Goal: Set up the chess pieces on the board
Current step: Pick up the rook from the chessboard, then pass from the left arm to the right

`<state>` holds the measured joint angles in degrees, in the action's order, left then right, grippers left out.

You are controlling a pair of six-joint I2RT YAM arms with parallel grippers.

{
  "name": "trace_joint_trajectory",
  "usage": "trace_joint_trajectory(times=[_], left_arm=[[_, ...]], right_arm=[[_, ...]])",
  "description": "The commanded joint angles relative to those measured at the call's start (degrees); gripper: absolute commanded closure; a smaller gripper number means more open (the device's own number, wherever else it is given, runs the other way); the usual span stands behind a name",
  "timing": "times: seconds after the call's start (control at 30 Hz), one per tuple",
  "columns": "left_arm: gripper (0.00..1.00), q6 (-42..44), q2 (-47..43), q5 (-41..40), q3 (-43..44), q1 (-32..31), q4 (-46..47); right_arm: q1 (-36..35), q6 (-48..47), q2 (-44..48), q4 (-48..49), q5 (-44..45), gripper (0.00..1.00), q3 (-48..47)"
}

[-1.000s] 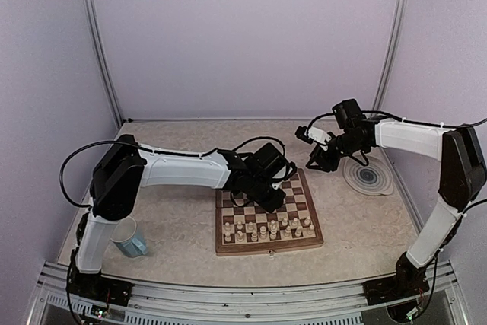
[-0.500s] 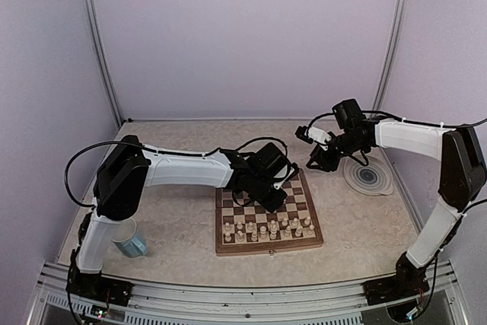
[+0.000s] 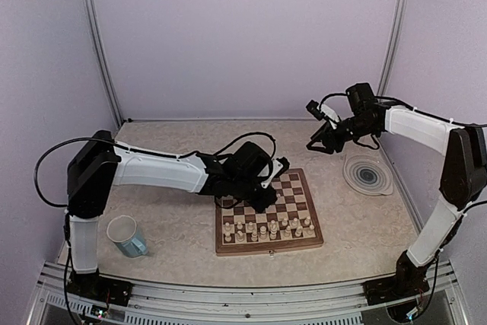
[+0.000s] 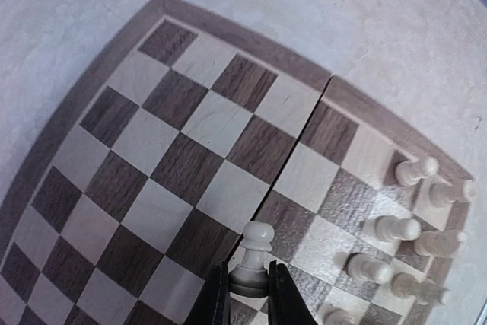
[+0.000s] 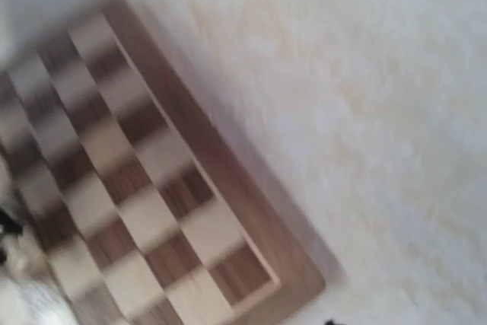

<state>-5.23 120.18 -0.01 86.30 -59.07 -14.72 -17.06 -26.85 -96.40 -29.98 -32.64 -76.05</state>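
Note:
The board (image 3: pixel 297 188) lies at the table's middle, with two rows of cream chess pieces (image 3: pixel 266 228) along its near edge. My left gripper (image 3: pixel 256 200) hovers low over the board's left centre. In the left wrist view my left gripper (image 4: pixel 249 294) is shut on the base of a cream pawn (image 4: pixel 256 247), held over the board (image 4: pixel 190 123) near its fold seam. Several pieces (image 4: pixel 396 227) stand to the right. My right gripper (image 3: pixel 319 142) hangs in the air behind the board's far right corner. Its blurred wrist view shows the board (image 5: pixel 152 157) but no fingers.
A round grey-blue ringed plate (image 3: pixel 367 175) lies right of the board, below the right arm. A light-blue mug (image 3: pixel 128 235) stands at the near left beside the left arm's base. Walls and metal posts close in the table.
My left gripper has closed on the pawn, and that arm's elbow has swung left. My right gripper has risen and shifted slightly right and back.

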Motion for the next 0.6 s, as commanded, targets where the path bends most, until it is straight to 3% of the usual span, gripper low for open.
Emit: trace_joint_trajectory(times=[0.0,0.2,0.57], left_arm=[[0.95,0.88,-11.51,-0.57,-7.97,-1.26,18.75],[0.95,2.06,-15.29,-4.35,-11.9,-2.84,26.91],[0.95,3.53,-15.06,-5.87,-10.63,-3.94,27.31]], right_arm=[[1.24,6.94,1.17,-5.4,-17.58,0.55,-4.65],[0.69,10.17,-1.71,-11.79,-34.47,0.5,-6.14],[-4.94,8.23,-2.13,-13.95,-36.99,0.51,-3.35]])
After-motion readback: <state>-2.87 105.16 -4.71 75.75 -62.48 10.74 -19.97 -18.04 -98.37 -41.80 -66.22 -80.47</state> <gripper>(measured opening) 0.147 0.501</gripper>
